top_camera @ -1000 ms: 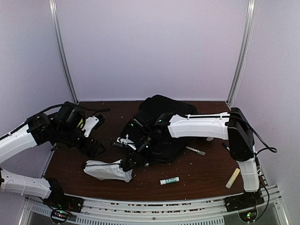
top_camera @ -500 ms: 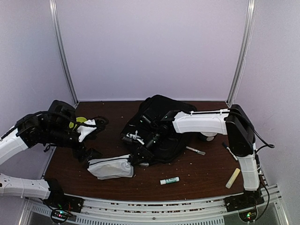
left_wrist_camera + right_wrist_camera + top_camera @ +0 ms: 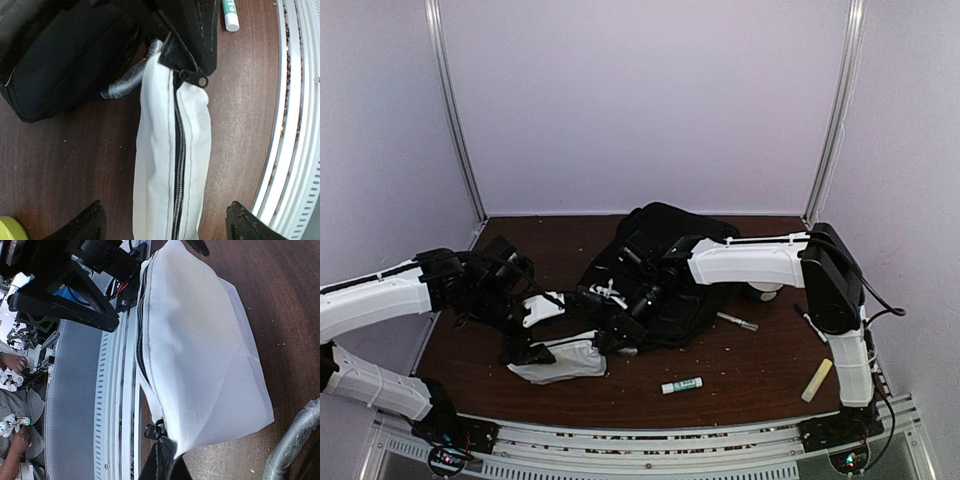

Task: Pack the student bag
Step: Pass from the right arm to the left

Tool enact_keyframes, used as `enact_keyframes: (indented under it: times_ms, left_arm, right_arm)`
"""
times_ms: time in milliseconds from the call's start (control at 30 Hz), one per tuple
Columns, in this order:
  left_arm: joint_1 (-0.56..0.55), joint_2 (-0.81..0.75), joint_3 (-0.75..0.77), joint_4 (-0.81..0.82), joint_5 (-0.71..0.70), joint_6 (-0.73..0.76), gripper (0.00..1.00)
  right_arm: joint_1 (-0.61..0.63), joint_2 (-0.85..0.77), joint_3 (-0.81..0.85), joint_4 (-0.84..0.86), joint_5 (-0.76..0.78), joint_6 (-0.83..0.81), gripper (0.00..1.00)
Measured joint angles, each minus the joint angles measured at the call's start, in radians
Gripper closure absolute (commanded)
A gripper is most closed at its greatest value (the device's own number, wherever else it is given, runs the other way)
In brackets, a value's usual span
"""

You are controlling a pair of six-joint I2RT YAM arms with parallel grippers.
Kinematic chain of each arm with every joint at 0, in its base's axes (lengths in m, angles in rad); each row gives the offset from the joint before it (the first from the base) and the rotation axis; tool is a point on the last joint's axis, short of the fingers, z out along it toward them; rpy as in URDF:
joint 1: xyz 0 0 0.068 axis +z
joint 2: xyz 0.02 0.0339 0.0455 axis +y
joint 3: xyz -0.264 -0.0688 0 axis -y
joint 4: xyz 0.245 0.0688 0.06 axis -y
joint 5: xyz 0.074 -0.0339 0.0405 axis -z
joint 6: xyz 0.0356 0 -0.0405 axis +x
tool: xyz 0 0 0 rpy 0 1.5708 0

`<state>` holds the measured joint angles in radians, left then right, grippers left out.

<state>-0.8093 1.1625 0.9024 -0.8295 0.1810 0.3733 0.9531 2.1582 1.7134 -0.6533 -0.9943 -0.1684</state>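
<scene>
Slumped at the middle of the table (image 3: pixel 760 360), toward its far side: the student bag (image 3: pixel 670 275). Pinching the zipper-pull end of the white pouch (image 3: pixel 165 150) with the right hand (image 3: pixel 608 340), clamped on the cloth just beside the bag's near edge. Hovering over the pouch's other end with the left hand (image 3: pixel 165 227), fingers (image 3: pixel 92 222) spread wide on either side, clear of the cloth. Nearer the front edge, a glue stick (image 3: pixel 681 385)

Backpack (image 3: pixel 660 270) blocks table centre. White pouch (image 3: pixel 565 360) lies just beside its near-left edge. Left gripper (image 3: pixel 525 348) straddles one end, fingers spread; right gripper (image 3: pixel 610 338) pinches the other. Bare table (image 3: pixel 760 355) front right, between glue stick (image 3: pixel 681 385), pen (image 3: pixel 737 321) and pale stick (image 3: pixel 817 380).
</scene>
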Motion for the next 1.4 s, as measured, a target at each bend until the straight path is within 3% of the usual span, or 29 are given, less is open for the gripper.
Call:
enact_keyframes:
  times_ms: [233, 567, 667, 833, 967, 1167, 1400]
  left_arm:
    - [-0.003, -0.006, -0.106, 0.097, -0.003, 0.003, 0.24]
    - [-0.020, 0.080, -0.131, 0.196, 0.003, 0.010, 0.61]
    - [-0.024, 0.112, -0.127, 0.201, 0.017, 0.005, 0.77]
    - [-0.025, 0.115, -0.109, 0.198, 0.029, 0.002, 0.91]
    - [-0.026, 0.114, -0.080, 0.163, 0.039, -0.002, 0.97]
    - [-0.026, 0.098, -0.006, 0.082, 0.018, -0.040, 1.00]
    - [0.050, 0.059, 0.074, -0.009, -0.058, -0.167, 1.00]
  right_arm:
    - [0.000, 0.000, 0.000, 0.000, -0.005, 0.001, 1.00]
    - [-0.001, 0.000, 0.000, 0.001, -0.008, 0.000, 1.00]
    - [-0.006, 0.000, -0.002, 0.001, -0.008, -0.001, 1.00]
    - [-0.026, 0.000, -0.006, 0.003, -0.007, -0.012, 0.75]
    - [-0.052, -0.011, -0.006, -0.021, 0.004, -0.042, 0.61]
    - [-0.117, -0.122, -0.017, -0.117, 0.101, -0.158, 0.54]
    - [-0.142, -0.288, -0.079, -0.124, 0.414, -0.258, 0.43]
